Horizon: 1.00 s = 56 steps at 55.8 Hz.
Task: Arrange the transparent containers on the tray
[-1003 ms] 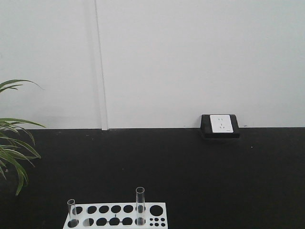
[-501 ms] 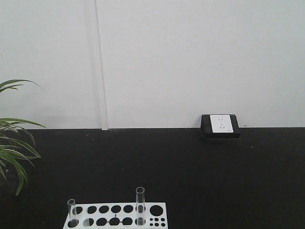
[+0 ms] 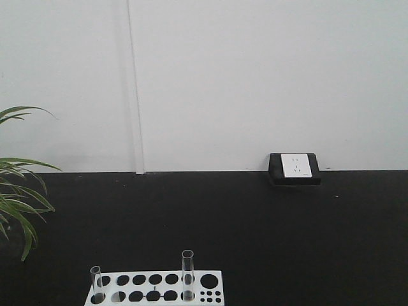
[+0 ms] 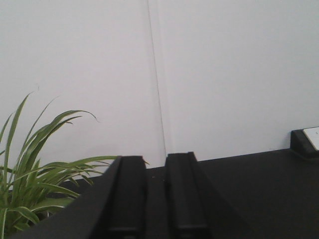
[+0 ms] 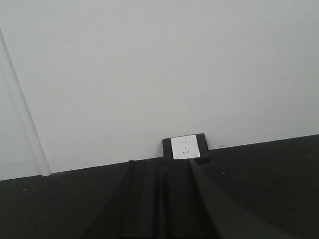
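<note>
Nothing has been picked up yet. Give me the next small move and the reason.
Probably lower the left gripper toward the left test tube. It and the right test tube both stand upright in the white rack, and the left wrist view shows nothing between the fingers and no tube ahead. The tray is out of view.

Left pincer (image 4: 156, 160) slightly ajar, right pincer (image 5: 161, 165) closed

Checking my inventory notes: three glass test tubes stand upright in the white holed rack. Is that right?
Not three: two glass test tubes stand upright in the white holed rack, the left test tube at its left end, the right test tube further right. The exterior front-facing view shows it.
</note>
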Available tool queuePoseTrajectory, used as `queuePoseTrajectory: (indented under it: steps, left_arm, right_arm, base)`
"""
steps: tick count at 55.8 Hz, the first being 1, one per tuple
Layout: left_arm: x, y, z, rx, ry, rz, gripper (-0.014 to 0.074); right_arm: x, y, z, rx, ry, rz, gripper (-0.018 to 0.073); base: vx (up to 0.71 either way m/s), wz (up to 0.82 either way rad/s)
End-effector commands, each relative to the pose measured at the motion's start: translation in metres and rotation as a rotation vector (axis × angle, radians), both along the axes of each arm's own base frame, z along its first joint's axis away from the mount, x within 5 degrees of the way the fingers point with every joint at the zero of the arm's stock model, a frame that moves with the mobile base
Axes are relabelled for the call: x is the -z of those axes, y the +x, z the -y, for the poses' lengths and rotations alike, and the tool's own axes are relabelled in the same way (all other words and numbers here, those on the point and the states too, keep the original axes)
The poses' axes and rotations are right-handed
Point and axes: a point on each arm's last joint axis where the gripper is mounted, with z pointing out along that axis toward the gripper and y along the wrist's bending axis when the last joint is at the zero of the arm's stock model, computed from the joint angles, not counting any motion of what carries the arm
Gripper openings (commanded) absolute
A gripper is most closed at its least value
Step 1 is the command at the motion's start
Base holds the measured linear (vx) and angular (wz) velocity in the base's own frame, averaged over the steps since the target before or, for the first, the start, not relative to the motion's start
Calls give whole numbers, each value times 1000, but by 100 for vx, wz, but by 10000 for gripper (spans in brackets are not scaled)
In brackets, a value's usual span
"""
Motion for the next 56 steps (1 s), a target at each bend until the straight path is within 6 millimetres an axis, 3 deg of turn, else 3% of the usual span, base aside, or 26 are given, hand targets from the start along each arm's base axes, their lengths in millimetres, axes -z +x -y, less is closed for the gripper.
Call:
queuePoseTrajectory:
  steps: [1, 6, 15, 31, 42, 49, 56]
  left_arm:
    - [-15, -1, 3, 27, -7, 63, 433]
    - [-13, -1, 1, 9, -9, 38, 507]
    - [-13, -2, 1, 7, -9, 41, 560]
    - [-14, -4, 11, 106, -24, 111, 559]
    - [34, -6, 29, 287, -10, 114, 559]
    - [80, -9, 35, 355, -34, 34, 559]
    - [115, -7, 37, 368, -39, -87, 559]
  right_arm:
    - [-17, -1, 0, -3, -8, 97, 384]
    - [-17, -1, 0, -2, -8, 90, 538]
    - [-18, -1, 0, -4, -7, 102, 710]
    - [-24, -2, -9, -74, 65, 175, 703]
    - [1, -2, -35, -256, -56, 213, 648]
    - [27, -7, -47, -352, -40, 209, 607]
    - [44, -10, -52, -400, -37, 195, 578]
  base:
    - [0, 0]
    - [0, 0]
    - [0, 0]
    - [0, 0]
    - [0, 0]
    - [0, 0]
    - [0, 0]
